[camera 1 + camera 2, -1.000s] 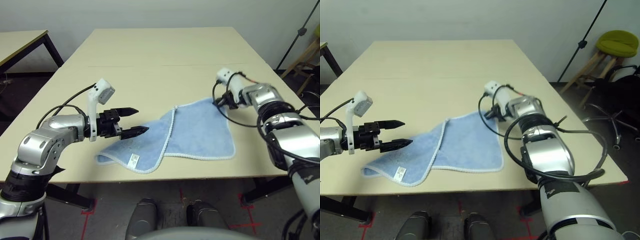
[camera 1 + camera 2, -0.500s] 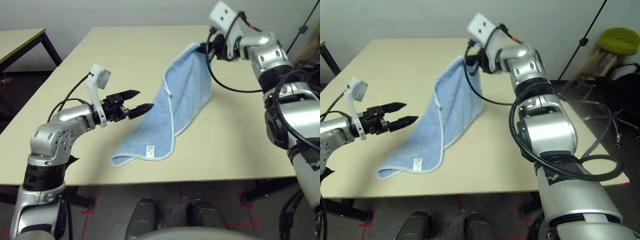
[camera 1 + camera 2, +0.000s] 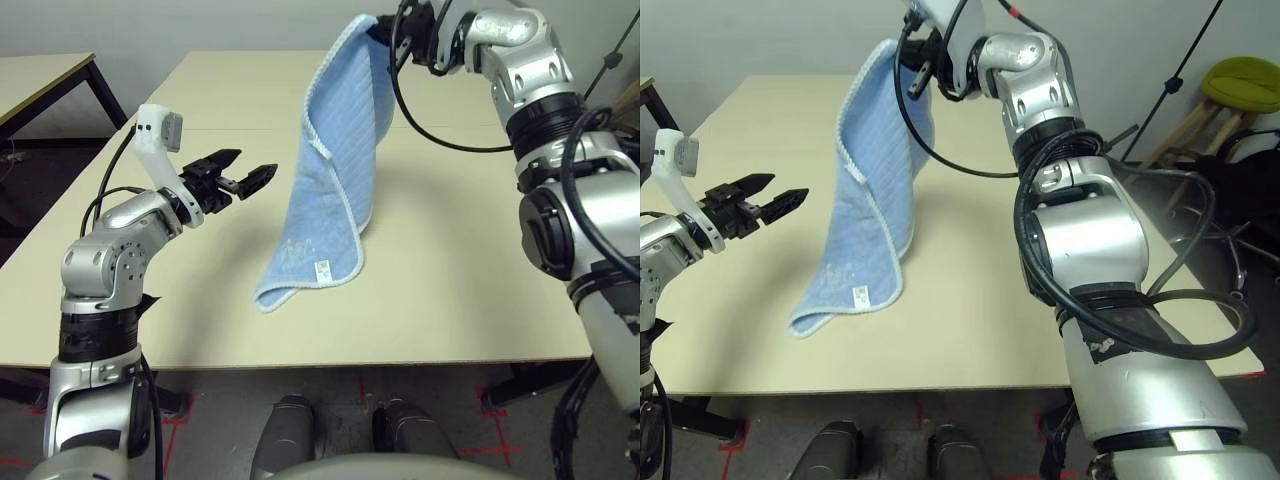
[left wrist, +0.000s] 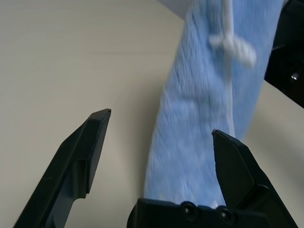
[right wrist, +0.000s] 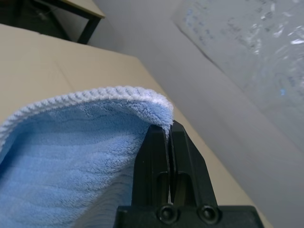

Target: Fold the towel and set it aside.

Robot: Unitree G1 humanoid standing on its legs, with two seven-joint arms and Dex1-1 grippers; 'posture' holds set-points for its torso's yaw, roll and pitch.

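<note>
towel (image 3: 335, 170) hangs limp from right tool (image 5: 169, 137), clamped on one top corner; low end drags on bench (image 3: 450, 270). left tool (image 3: 237, 176) gaping, empty, beside it. soft, light, floppy; likely best pinched at a stitched edge corner.

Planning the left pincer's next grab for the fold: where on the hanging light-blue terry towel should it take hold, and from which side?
Probably the white-stitched side edge of the light-blue terry towel, approached level from the robot's left. That edge hangs free facing the open left pincer, while the right pincer pinches the top corner.
</note>
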